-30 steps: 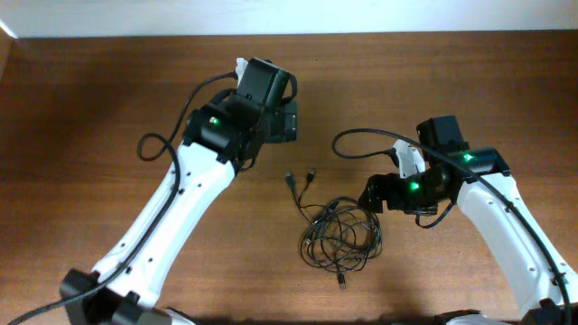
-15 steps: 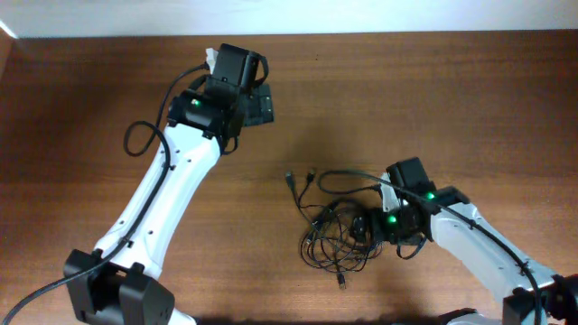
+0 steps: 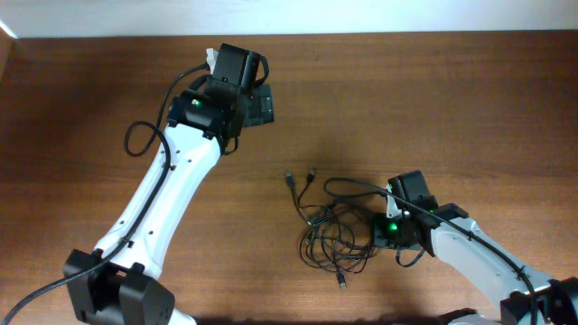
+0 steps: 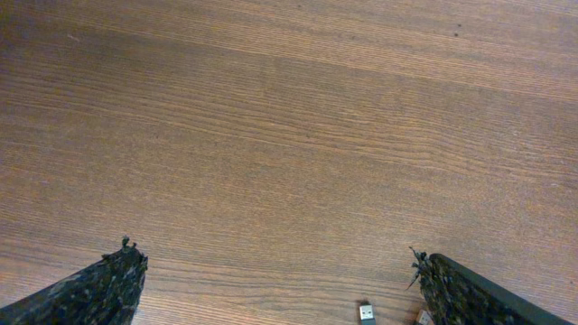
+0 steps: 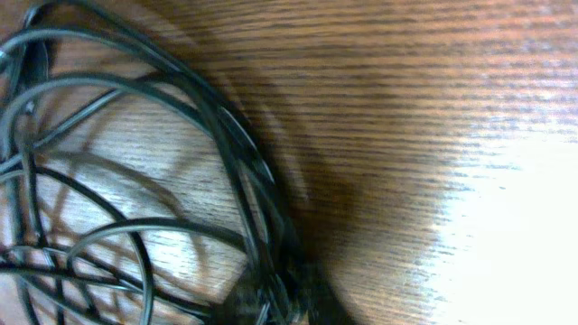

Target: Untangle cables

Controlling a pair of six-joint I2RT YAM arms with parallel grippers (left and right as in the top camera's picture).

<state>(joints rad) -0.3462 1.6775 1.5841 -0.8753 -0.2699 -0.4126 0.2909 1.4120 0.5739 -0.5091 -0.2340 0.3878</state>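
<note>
1. The thin black cables (image 3: 339, 239) lie as 1 loose tangle on the brown wooden table (image 3: 470, 108), in the lower middle of the overhead view. Two small plug ends (image 3: 289, 177) stick out at its upper left side, and one at its bottom.
2. The right gripper (image 3: 372, 227) is closed at the right edge of the tangle. In the right wrist view the strands run together toward its fingers, but that part is blurred. I judge that it pinches at least 1 strand.
3. The left gripper (image 3: 260, 106) is wide open and holds nothing. It hangs over bare wood, well apart from the tangle.
4. Risk: if several strands are pinched together, a pull can tighten the knots instead of loosening them.
5. Risk: nothing holds the other side down, so the whole tangle can slide with the pull, or the thin strand can slip out of the fingers.
</note>
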